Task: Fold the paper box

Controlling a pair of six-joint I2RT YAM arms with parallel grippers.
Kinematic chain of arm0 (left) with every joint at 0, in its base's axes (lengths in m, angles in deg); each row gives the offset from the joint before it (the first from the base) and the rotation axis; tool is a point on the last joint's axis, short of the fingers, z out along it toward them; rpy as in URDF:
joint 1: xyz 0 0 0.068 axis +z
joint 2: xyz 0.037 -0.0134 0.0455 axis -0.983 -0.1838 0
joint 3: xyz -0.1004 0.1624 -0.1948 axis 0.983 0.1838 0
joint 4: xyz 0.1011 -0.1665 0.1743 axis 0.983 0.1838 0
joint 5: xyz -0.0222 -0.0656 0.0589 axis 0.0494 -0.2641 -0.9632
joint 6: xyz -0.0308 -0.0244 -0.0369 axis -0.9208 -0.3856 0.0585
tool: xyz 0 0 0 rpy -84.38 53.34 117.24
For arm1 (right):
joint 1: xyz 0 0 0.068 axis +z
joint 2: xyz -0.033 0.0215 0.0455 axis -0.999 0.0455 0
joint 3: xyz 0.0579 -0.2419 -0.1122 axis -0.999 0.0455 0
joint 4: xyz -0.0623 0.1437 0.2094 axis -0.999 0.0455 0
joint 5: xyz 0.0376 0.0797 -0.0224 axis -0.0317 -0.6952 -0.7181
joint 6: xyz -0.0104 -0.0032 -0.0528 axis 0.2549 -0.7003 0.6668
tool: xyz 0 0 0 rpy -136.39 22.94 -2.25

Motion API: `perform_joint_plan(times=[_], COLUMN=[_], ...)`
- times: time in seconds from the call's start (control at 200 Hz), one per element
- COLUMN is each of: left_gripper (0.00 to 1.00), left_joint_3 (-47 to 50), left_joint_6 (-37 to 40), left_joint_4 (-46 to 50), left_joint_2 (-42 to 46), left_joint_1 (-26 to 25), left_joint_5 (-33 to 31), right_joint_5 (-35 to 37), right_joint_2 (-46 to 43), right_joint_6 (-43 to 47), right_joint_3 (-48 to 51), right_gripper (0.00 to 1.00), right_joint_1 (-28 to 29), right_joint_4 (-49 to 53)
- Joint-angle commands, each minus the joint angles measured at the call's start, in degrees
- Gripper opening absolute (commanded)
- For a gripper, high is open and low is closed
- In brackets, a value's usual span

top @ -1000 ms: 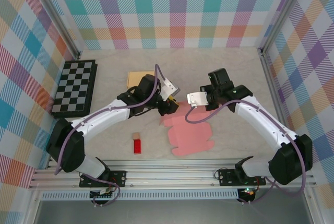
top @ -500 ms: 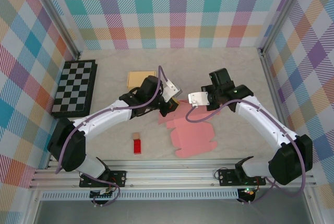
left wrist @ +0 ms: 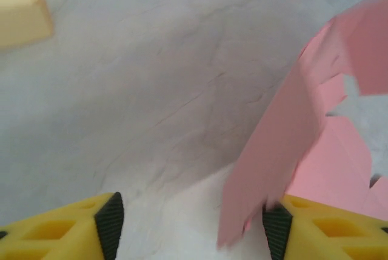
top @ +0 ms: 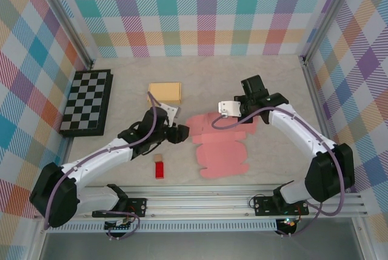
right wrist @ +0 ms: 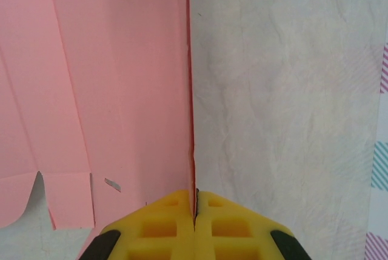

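The paper box is a flat pink cut-out blank (top: 221, 151) lying on the grey table in the middle. My right gripper (top: 245, 116) is shut on the blank's far right edge; in the right wrist view the thin pink edge (right wrist: 115, 78) runs straight into the closed yellow fingers (right wrist: 195, 211). My left gripper (top: 184, 131) stands open at the blank's left side. In the left wrist view a raised pink flap (left wrist: 285, 145) hangs just inside the right finger pad (left wrist: 276, 233), and the left pad (left wrist: 110, 223) is far from it.
A checkerboard (top: 86, 102) lies at the left. A tan flat block (top: 165, 93) sits behind the left gripper. A small red piece (top: 159, 169) and a little wooden cube (top: 158, 158) rest near the front. Plaid walls close three sides.
The left gripper has opened, let go of the pink blank and drawn back to the left and nearer. The right gripper has held on and shifted slightly toward the back.
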Motion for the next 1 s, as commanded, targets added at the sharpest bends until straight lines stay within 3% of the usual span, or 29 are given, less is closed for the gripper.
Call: perform_joint_plan(times=[0.0, 0.11, 0.25, 0.415, 0.665, 0.83, 0.995], left_gripper=[0.58, 0.52, 0.48, 0.48, 0.51, 0.54, 0.57], left_joint_3=[5.10, 9.11, 5.40, -0.30, -4.30, -4.76, -5.12], left_joint_6=[-13.68, -17.76, -14.39, -11.75, -9.38, -8.90, -8.65], left_joint_4=[-4.41, -11.13, -10.37, -12.15, -15.74, -19.89, -20.48], left_joint_2=[0.04, -2.97, -10.79, -19.12, -22.37, -21.22, -21.30], left_joint_1=[0.45, 0.19, 0.12, 0.54, 0.65, 0.50, 0.36], left_joint_5=[3.00, 4.92, -1.24, -4.96, -3.57, 4.00, 5.41], right_joint_5=[1.40, 2.29, 4.97, 1.10, -2.24, -2.37, -3.82], right_joint_2=[2.35, 3.87, 4.02, 1.76, -0.03, 0.05, -0.35], right_joint_6=[-4.93, -7.75, -8.90, -9.51, -9.94, -10.78, -11.71], right_joint_3=[-3.01, -3.84, -2.63, -1.01, 1.12, 0.74, 0.81], right_gripper=[0.00, 0.00, 0.00, 0.00, 0.00, 0.00, 0.00], right_joint_1=[-0.05, -0.01, 0.17, 0.14, 0.19, 0.14, 0.39], right_joint_4=[-1.67, -2.30, -4.99, -5.40, -5.60, -5.56, -5.58])
